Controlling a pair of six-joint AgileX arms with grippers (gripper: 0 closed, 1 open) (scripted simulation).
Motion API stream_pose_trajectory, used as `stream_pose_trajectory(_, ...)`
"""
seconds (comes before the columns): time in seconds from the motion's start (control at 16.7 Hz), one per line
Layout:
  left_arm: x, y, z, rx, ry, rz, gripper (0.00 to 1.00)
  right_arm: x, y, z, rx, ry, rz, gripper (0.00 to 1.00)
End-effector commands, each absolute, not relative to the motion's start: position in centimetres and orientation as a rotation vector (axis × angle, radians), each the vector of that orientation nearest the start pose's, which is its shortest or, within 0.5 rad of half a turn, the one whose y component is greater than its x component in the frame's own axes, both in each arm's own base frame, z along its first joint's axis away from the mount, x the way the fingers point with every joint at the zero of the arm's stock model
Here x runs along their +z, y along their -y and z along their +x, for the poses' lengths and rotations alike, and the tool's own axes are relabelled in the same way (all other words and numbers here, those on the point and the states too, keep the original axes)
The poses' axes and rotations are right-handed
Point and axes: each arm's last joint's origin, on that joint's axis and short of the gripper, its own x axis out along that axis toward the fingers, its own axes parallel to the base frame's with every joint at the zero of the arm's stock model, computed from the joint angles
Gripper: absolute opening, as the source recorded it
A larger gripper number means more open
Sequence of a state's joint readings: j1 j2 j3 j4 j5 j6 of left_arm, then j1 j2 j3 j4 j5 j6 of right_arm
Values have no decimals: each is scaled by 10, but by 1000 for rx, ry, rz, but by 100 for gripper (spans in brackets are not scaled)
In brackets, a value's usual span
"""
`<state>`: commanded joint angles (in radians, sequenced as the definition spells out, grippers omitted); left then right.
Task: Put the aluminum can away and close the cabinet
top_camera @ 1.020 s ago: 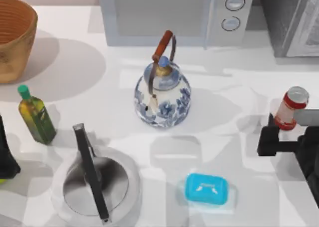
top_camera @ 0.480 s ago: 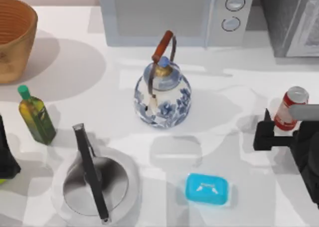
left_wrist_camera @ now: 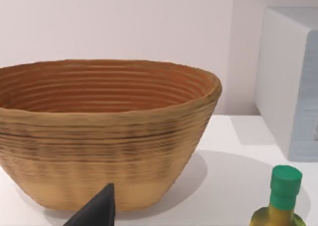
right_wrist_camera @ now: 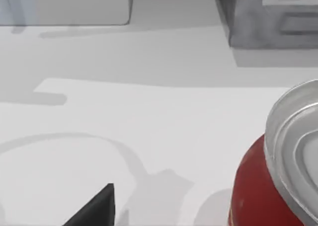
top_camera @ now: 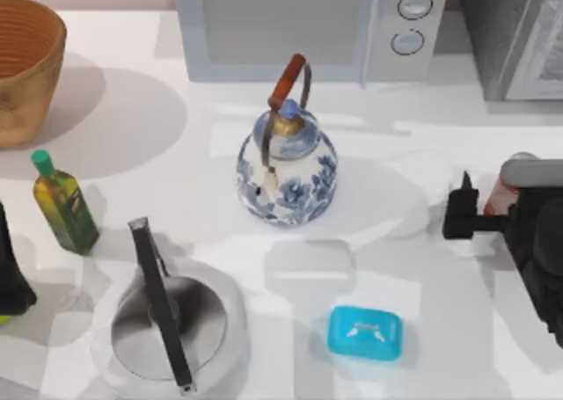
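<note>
Right gripper (top_camera: 493,198) sits at the table's right side with its 2 fingers spread apart, the aluminum can (top_camera: 498,196) between them and partly hidden under the arm; whether either finger touches it cannot be told. The right wrist view shows the can's (right_wrist_camera: 271,186) red side and silver top close by. Behind it, in the far right corner, stands the cabinet (top_camera: 515,35). Beside that is the microwave (top_camera: 308,26), with the kettle (top_camera: 286,167) in front. Left gripper (top_camera: 10,281) is parked at the left edge.
</note>
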<state>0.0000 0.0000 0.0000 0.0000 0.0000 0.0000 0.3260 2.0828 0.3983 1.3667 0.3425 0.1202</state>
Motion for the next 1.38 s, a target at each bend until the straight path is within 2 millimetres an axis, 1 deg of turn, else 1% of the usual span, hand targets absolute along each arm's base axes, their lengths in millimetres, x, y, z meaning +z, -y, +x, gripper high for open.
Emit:
stream_pose_trajectory(0.12,160,1,106,0,0,0,100,47,-79,270,-12,-294,4,100)
stream_pose_trajectory(0.36,160,1,106,0,0,0,100,47,-79,270,-12,-294,4,100)
stream_pose_trajectory(1.14,160,1,106,0,0,0,100,47,-79,270,-12,-294,4,2)
stream_pose_trajectory(1.2,160,1,106,0,0,0,100,47,-79,270,-12,-294,4,0)
stream_pose_trajectory(1.38,160,1,106,0,0,0,100,47,-79,270,-12,-294,4,0)
